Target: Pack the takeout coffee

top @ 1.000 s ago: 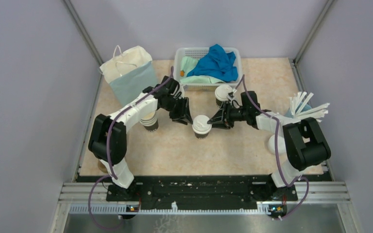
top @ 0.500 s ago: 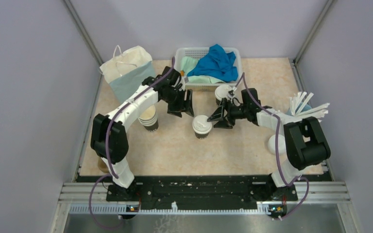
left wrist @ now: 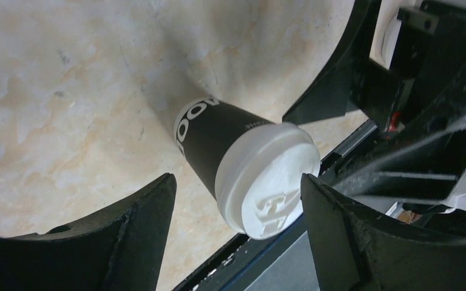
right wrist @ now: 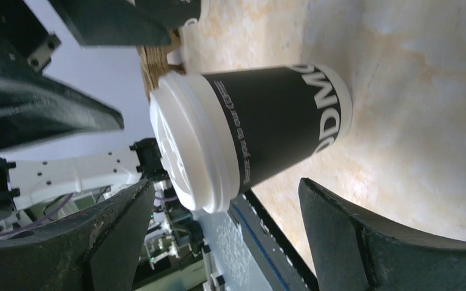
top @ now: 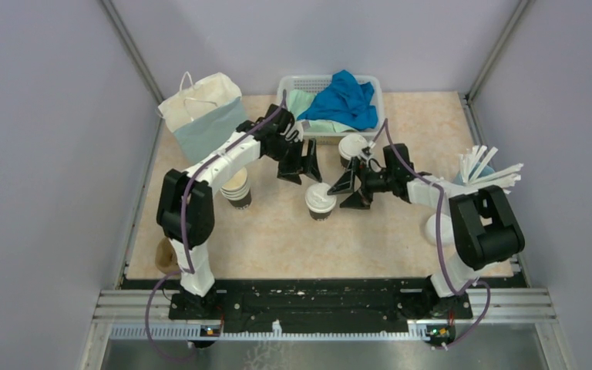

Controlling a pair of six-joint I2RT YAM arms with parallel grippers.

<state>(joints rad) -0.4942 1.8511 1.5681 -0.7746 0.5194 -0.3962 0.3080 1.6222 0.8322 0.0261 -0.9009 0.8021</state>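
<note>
Obs: lidded cup point(top: 321, 200) stands upright on the surface point(top: 277, 239), directly ahead of the right pincer point(top: 345, 193) and ahead of and below the left pincer point(top: 302, 173). Dark wall, white lettering. White lid point(right wrist: 179, 145) looks seated all round, as far as the wrist views show.

Right pincer: released, jaws wide, both fingers still short of the cup wall, neither touching it. Left pincer: also released, jaws wide, with the cup framed between its fingers from the lid end. No contact seen.

Judgement: the step in hand is the grasp of this cup, for transfer to the paper bag point(top: 200, 116), which sits well off behind the left pincer. I cannot tell which arm is meant to take it, since both are lined up.

Notes for you:
- Commit one pincer only and back the other away first; two sets of fingers are crowded round one small cup
- Close on the wall just under the lid rim, never on the lid itself; a pinch there would likely pop it off
- The paper wall will probably give, so squeeze only until the cup holds
- Lift straight up and keep the cup upright all the way
- Mind the second lidded cup point(top: 352, 146), near the right pincer on its far side; a wide swing could knock it over
</note>
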